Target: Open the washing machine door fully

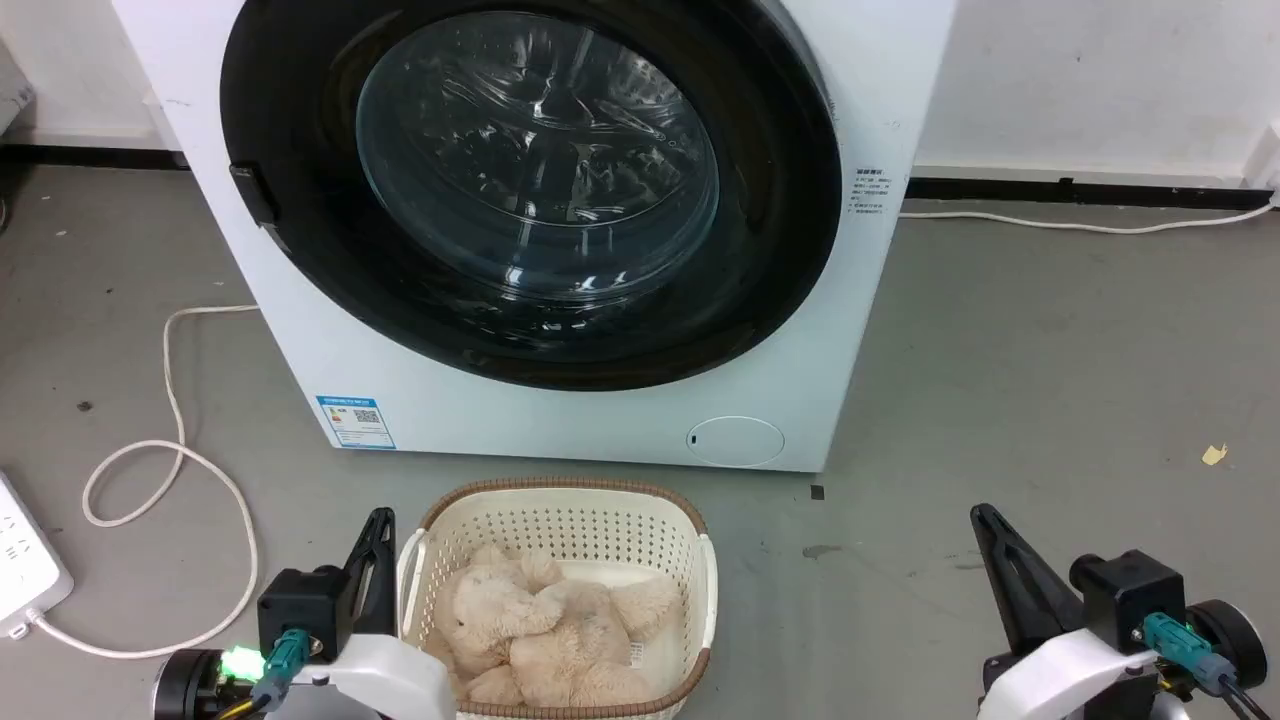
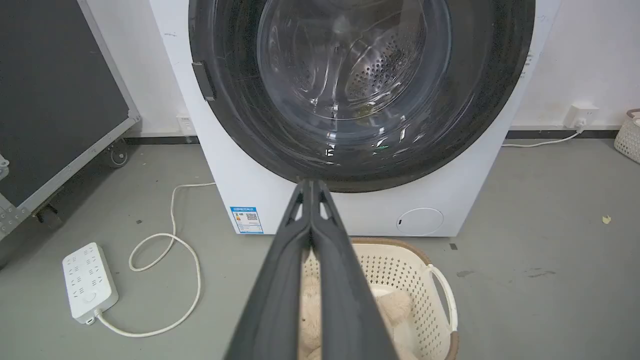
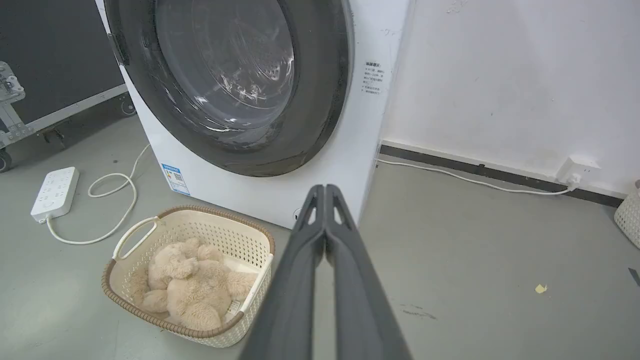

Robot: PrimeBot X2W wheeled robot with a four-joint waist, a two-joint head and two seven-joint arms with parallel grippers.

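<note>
The white washing machine [image 1: 560,420] stands ahead on the grey floor. Its washing machine door [image 1: 300,120], round with a glossy black rim and a bulging glass bowl, lies flat against the front. A small dark handle [image 1: 252,192] sits on the door's left edge. The door [image 2: 235,100] and the machine [image 3: 360,130] appear in the wrist views too, with the door [image 3: 325,90] seen at an angle from the right. My left gripper [image 1: 380,520] rests low at the lower left, shut and empty. My right gripper [image 1: 982,515] rests low at the lower right, shut and empty, well short of the door.
A cream laundry basket [image 1: 700,560] holding a beige plush toy [image 1: 540,630] stands just before the machine, between my arms. A white power strip [image 2: 87,280] and looped cable [image 1: 170,460] lie on the floor at left. A dark wheeled case [image 2: 55,100] stands further left.
</note>
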